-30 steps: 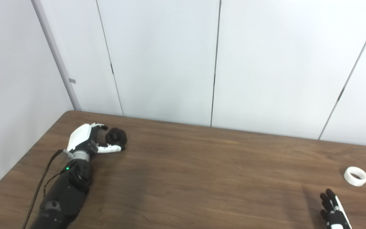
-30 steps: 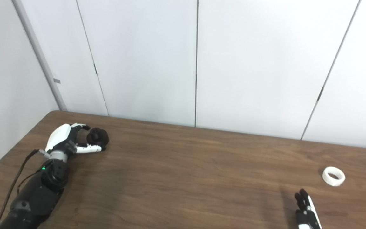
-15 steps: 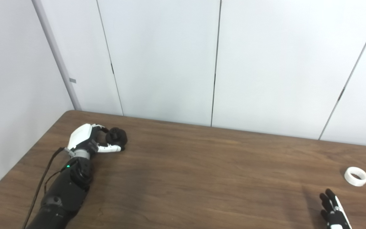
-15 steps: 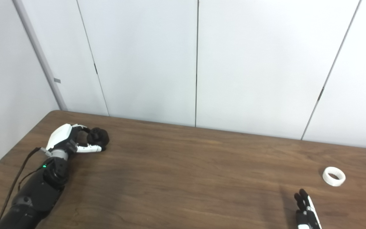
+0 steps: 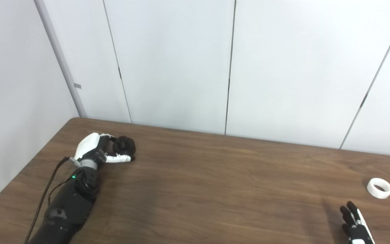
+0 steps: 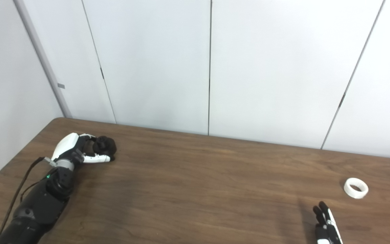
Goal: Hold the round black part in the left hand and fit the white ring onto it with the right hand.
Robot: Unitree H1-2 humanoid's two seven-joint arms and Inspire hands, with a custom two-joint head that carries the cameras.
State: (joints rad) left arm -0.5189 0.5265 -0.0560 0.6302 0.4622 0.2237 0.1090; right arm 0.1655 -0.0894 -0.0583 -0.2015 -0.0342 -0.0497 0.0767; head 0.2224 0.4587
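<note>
While the round black part [image 5: 124,145] sat on the surface [image 5: 215,176] near its far left corner, the left hand [image 5: 95,149] was curled around it, fingers [image 5: 111,138] hooked over the far side and thumb lying along the near side, touching or all but touching it. Whether the part was lifted clear or resting on the wood could not be told from either view; it looked to be down on the surface. By my reading, the step in hand was the first one, securing the black part, and the grasp was not yet proven.

The white ring [image 5: 379,187] lay flat and untouched near the right edge of the surface, well apart from the black part, with the whole width of the wood between them. The right hand [image 5: 354,223] showed only in part at the near edge, just short of the ring and not touching it, its dark fingers [image 6: 321,211] held straight and close together, holding nothing.

What the next move seemed to call for was a firm closing of the left fingers and a lift, turning the part so that its fitting face looked toward the right hand. After that the right hand would need to reach forward to the ring and pinch its rim.

The left forearm stretched diagonally from the near left edge toward the far corner, a cable trailing beside it.
</note>
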